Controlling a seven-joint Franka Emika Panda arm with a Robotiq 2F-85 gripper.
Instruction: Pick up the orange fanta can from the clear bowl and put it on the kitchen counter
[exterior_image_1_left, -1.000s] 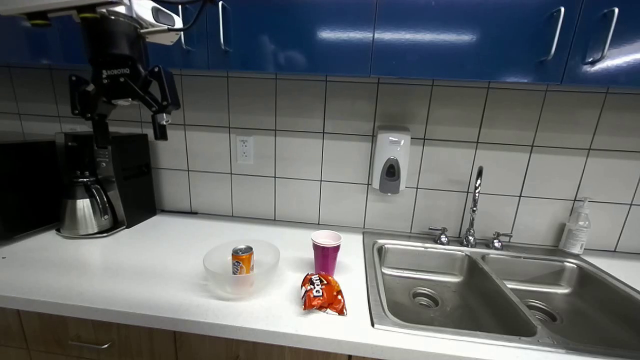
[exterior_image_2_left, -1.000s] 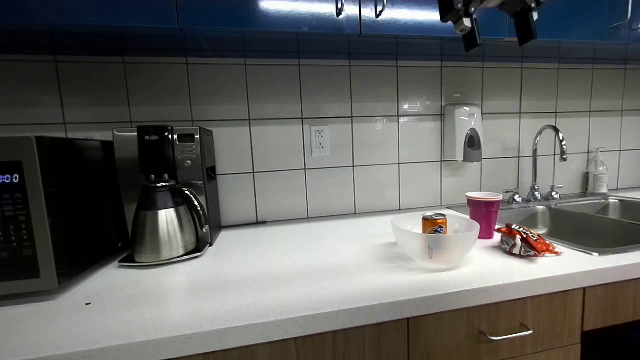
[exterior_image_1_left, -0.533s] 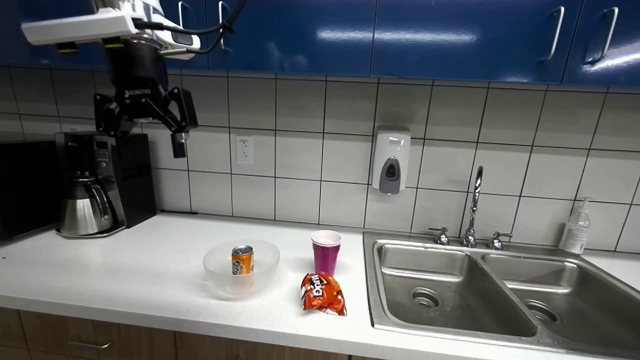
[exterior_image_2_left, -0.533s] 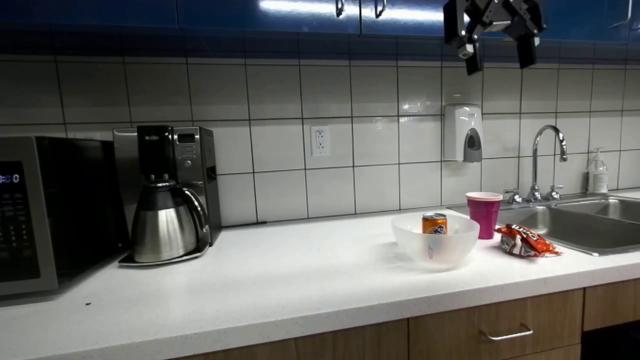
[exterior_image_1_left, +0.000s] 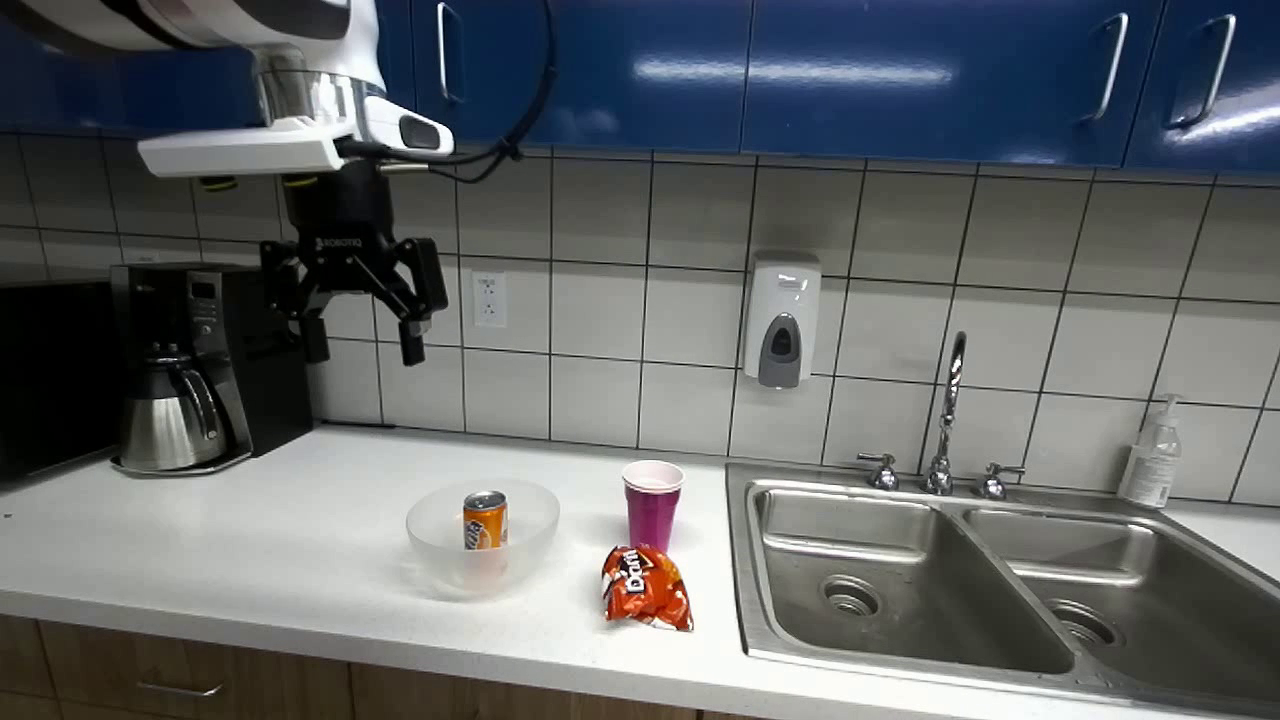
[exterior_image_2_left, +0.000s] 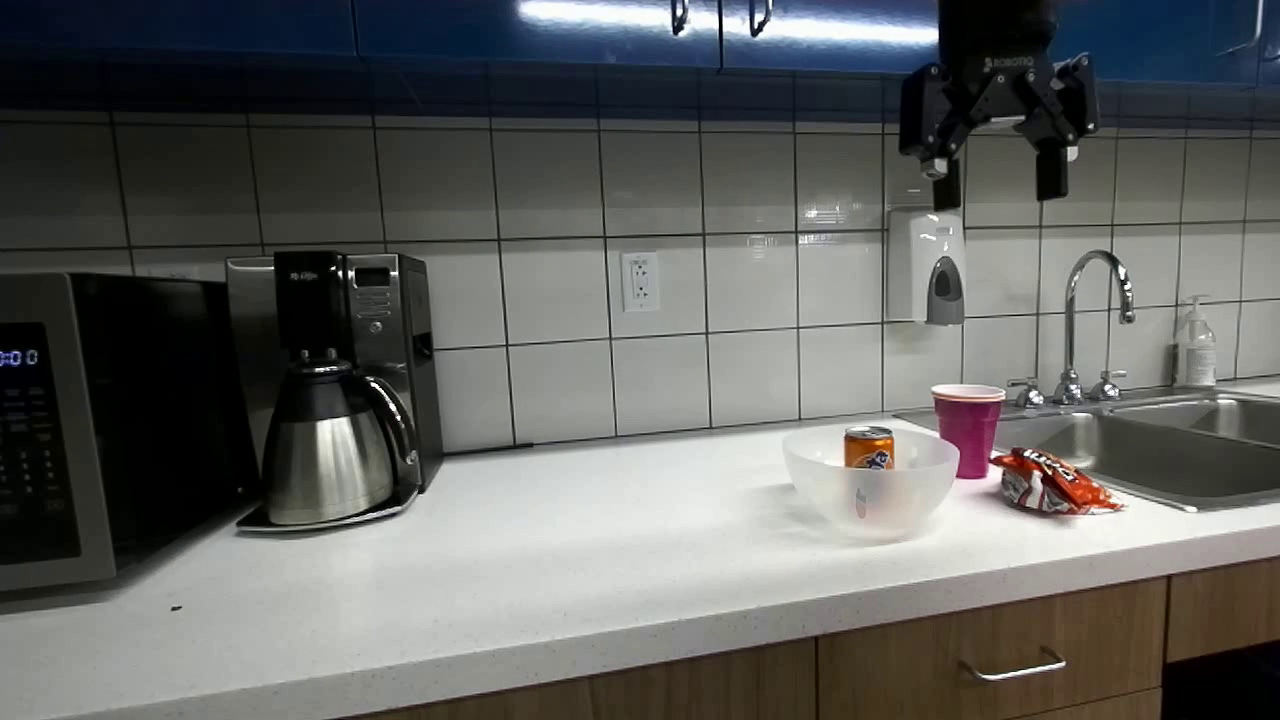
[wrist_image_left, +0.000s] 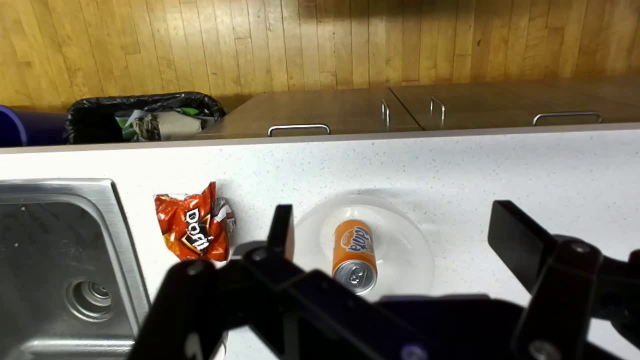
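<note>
Orange can (exterior_image_1_left: 486, 524), in bowl (exterior_image_1_left: 533, 545), well below tool (exterior_image_1_left: 363, 350)

Orange Fanta can (exterior_image_1_left: 485, 524) standing upright in a frosted see-through bowl (exterior_image_1_left: 440, 558)
Silver top's facing up, bowl's on the white counter (exterior_image_1_left: 250, 540), lower left of center in an exterior view.

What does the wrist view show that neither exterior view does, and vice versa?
Only the wrist view: the brown wooden plank floor, a black-lined trash bin and part of a dark blue container beside it.
Only the exterior views: the black and steel coffee maker, white plastic soap dispenser, curved chrome faucet and blue wall cabinets.
All three share the orange Fanta can inside the frosted clear bowl, the crumpled red Doritos bag, the steel sink, the white counter and the open black gripper.
</note>
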